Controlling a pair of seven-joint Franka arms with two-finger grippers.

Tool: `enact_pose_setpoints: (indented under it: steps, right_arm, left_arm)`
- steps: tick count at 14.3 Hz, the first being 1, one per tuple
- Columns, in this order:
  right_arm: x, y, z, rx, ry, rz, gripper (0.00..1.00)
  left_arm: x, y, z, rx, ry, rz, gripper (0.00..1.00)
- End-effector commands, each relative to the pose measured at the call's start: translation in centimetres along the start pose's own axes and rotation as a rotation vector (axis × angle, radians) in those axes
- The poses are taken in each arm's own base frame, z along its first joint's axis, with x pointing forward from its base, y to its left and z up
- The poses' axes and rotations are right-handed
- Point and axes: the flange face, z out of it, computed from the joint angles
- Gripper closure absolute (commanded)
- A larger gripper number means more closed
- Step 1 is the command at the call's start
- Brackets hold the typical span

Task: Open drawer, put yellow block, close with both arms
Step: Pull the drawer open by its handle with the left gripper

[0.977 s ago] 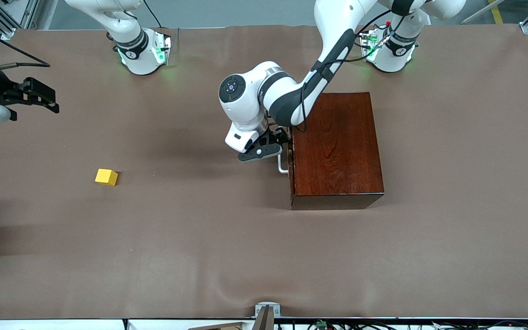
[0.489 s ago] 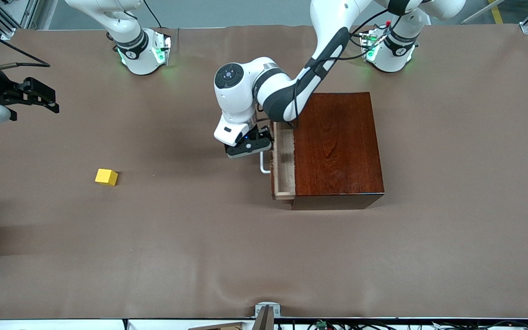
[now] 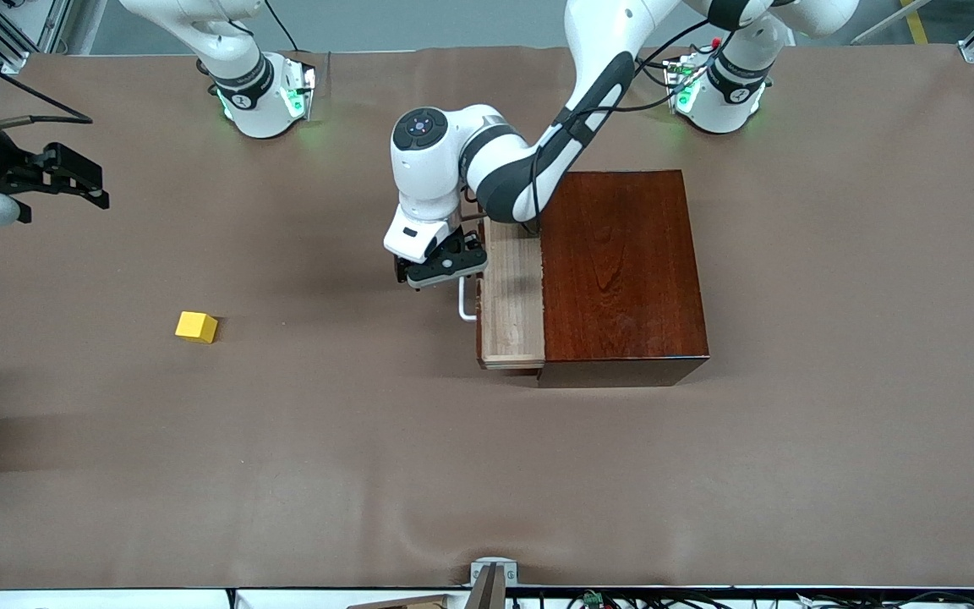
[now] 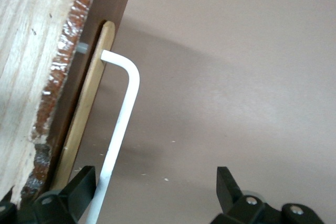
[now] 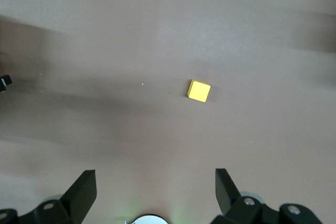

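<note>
The drawer (image 3: pixel 511 304) is sticking out of the wooden box (image 3: pixel 622 271) with its top open to the air. The left gripper (image 3: pixel 440 269) is sitting at the white handle (image 3: pixel 465 304), crowding that end. The yellow block (image 3: pixel 196 326) is lying alone with bare table cloth (image 3: pixel 284 465) all around it.

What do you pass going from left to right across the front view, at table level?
right gripper → yellow block → left gripper → drawer → wooden box
</note>
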Motion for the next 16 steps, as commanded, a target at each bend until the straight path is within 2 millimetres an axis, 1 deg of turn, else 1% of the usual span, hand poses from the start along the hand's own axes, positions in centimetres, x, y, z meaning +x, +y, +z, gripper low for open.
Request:
enact_pose_setpoints:
  steps: [1, 2, 5, 8, 9, 11, 13, 14, 16]
  right_arm:
    - [-0.8, 0.2, -0.5, 0.008, 0.016, -0.008, 0.0]
    - [-0.7, 0.3, -0.9, 0.007, 0.025, -0.002, 0.0]
    - [-0.3, 0.6, -1.0, 0.005, 0.03, 0.002, 0.0]
    - [-0.1, 0.6, -0.9, 0.0, 0.03, 0.001, 0.0]
    - [0.0, 0.7, -1.0, 0.001, 0.035, 0.002, 0.0]
    - [0.3, 0.7, -1.0, 0.0, 0.055, 0.002, 0.0]
    - [1.2, 1.0, -0.3, -0.006, 0.065, 0.001, 0.0]
    - [1.5, 1.1, -0.2, -0.008, 0.073, 0.003, 0.0]
    - [2.2, 1.9, 0.9, -0.006, 0.056, 0.014, 0.0]
  left_arm:
    - [-1.2, 2.1, -0.1, -0.086, 0.021, -0.027, 0.0]
    - [-1.9, 2.4, 0.4, -0.093, 0.018, -0.026, 0.0]
    - [-1.8, 2.6, 0.2, -0.114, 0.023, -0.051, 0.0]
    - [-1.0, 1.8, 0.6, -0.067, 0.038, -0.047, 0.0]
    - [-0.4, 1.5, 0.4, -0.046, 0.043, -0.051, 0.0]
    - [1.8, 1.1, -1.1, -0.049, 0.071, -0.07, 0.0]
    - [1.9, 1.1, -1.4, -0.051, 0.074, -0.072, 0.0]
    - [2.2, 1.2, -2.5, -0.065, 0.081, -0.075, 0.0]
    - [2.3, 1.2, -3.8, -0.069, 0.085, -0.073, 0.0]
